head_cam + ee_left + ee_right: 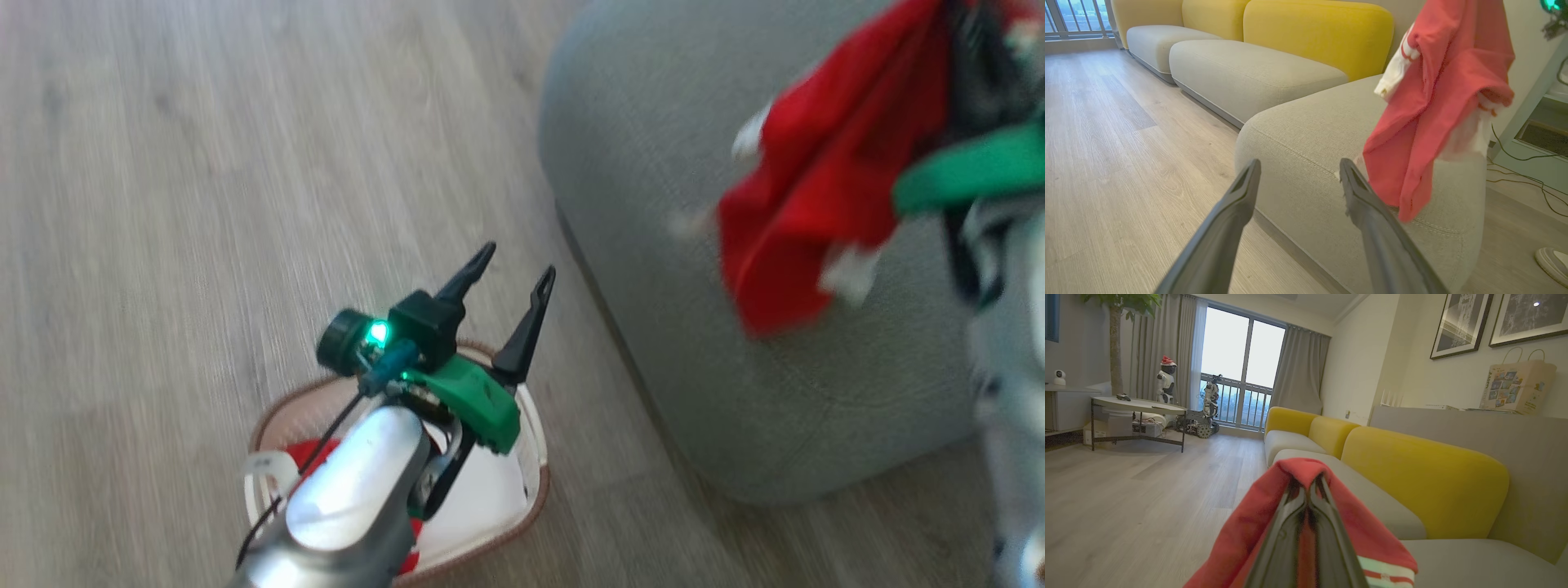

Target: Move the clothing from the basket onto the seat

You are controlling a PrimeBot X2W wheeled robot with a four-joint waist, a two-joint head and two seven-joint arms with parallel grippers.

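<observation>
Right claw [1308,484] raised, clamped on red clothing [816,204] over seat [653,163], left claw [518,260] spread above basket [535,482]

Head camera: high, angled steeply down on the floor [204,163], basket [537,469] and seat [653,245]. Left wrist camera: low, near the seat's corner, facing along it toward the yellow backrests [1318,36]. Right wrist camera: above the seat, directly behind the clothing [1241,531], facing the window [1241,371]. All views share seat and clothing.
</observation>
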